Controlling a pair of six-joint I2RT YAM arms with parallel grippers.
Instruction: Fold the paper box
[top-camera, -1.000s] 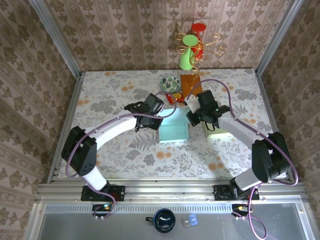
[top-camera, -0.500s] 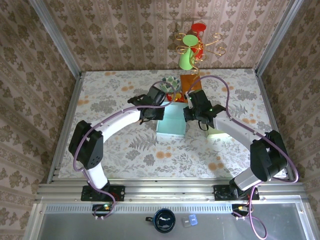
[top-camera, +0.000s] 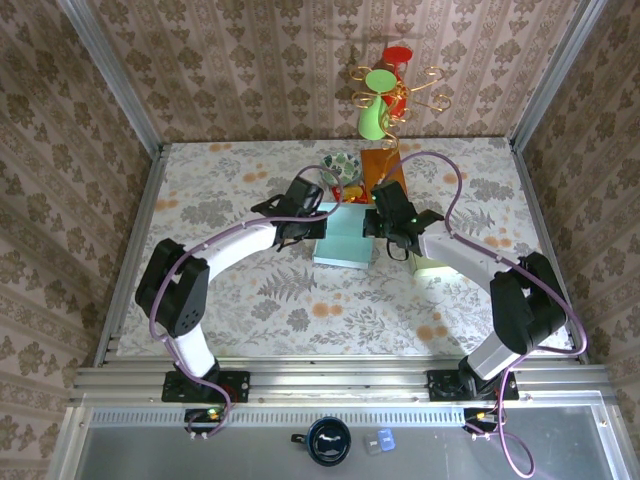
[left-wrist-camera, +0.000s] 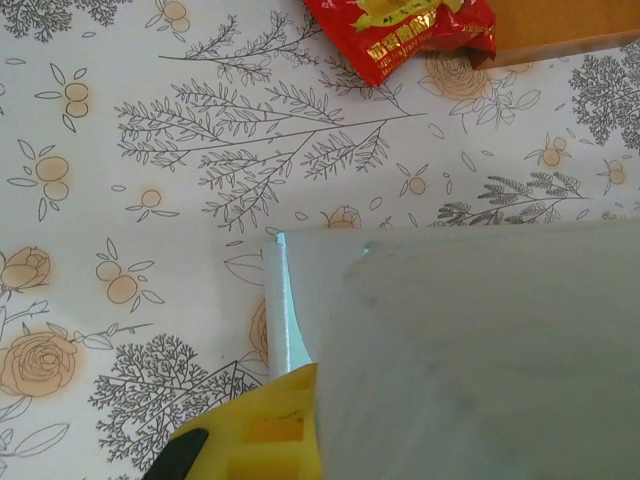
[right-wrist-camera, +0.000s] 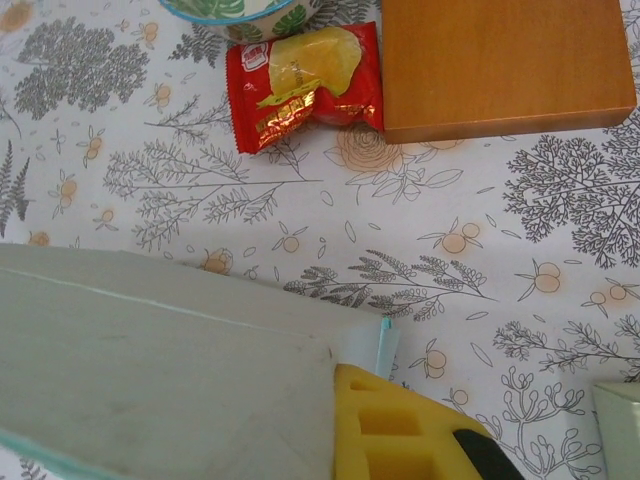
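While both arms reach in over the floral-printed table (top-camera: 220, 290), the pale teal paper box (top-camera: 345, 242) lies between my two grippers, near the table's middle. My left gripper (top-camera: 318, 222) is at the box's left edge with its jaws drawn together, pinching that side's thin paper wall. From the left wrist I see one yellow foam finger (left-wrist-camera: 262, 432) flat against the teal panel (left-wrist-camera: 470, 350); its partner is hidden behind the paper. My right gripper (top-camera: 377, 228) is at the box's right edge, pinched the same way onto the wall there, one yellow finger (right-wrist-camera: 395, 425) pressed beside the folded teal sheet (right-wrist-camera: 150, 340).

Just beyond the box's far edge lies a shiny red snack packet (right-wrist-camera: 300, 95). Touching the packet, beyond the box's far right corner, sits a flat orange-brown wooden block (right-wrist-camera: 500, 65). A green-patterned bowl (top-camera: 340, 168) stands past the packet, farther from the box.
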